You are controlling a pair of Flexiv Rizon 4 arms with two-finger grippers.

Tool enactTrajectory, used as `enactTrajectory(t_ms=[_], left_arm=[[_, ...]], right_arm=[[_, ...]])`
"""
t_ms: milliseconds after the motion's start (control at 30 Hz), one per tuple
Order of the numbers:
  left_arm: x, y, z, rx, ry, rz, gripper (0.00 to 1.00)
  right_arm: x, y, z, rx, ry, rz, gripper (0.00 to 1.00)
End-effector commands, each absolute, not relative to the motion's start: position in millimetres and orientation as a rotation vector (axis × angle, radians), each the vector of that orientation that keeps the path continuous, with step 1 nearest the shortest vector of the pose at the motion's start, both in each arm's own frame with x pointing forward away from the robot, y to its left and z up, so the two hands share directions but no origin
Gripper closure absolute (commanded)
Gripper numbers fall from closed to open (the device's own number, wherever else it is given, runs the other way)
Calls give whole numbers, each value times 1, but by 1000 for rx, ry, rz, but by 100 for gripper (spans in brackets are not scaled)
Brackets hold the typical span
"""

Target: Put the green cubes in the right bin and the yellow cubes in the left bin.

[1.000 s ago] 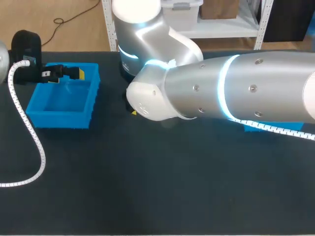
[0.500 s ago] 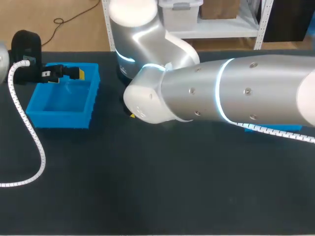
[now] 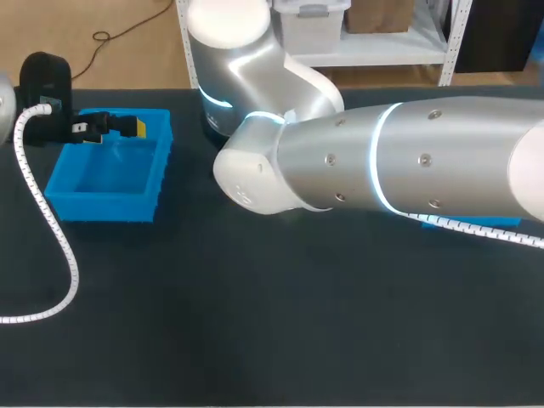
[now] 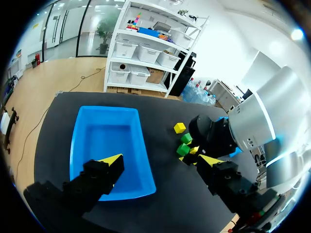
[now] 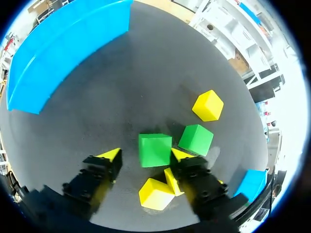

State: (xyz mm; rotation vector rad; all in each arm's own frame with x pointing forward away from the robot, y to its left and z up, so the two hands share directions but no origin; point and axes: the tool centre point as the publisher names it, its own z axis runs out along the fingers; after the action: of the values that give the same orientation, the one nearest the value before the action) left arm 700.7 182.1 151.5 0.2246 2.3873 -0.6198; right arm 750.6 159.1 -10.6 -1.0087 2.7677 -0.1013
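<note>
right gripper [image 5: 146,154], fingers spread wide, straddles a small green cube [image 5: 154,149] on the black tabletop [image 5: 97,87], well apart from the blue plastic bin [image 4: 104,136]; left gripper [image 4: 160,159], wide and empty, hovers over that bin.

left bin [image 3: 102,206]: bright blue, plain
green cubes [image 5: 155,150]: solid green
yellow cubes [image 5: 208,105]: solid yellow
table [image 3: 255,323]: pretty much flat black
right arm [image 3: 340,161]: silver, glowy pale-blue ring
right gripper [image 5: 145,154]: black, yellow tips
</note>
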Motion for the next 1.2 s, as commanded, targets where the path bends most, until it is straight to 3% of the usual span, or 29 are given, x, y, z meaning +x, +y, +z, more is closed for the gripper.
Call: enactTrajectory(t_ms=[33,367,600,1200], left_arm=[[700,184,150,230,2378,-632,0],[700,184,150,230,2378,-632,0],[700,184,150,230,2378,-632,0],[700,184,150,230,2378,-632,0]], right_arm=[[749,158,-11,-1004,2759,-104,100],[740,153,12,-1074,2605,-150,100],[739,118,61,-1008,2514,-102,100],[787,-63,147,-408,2510,-190,100]])
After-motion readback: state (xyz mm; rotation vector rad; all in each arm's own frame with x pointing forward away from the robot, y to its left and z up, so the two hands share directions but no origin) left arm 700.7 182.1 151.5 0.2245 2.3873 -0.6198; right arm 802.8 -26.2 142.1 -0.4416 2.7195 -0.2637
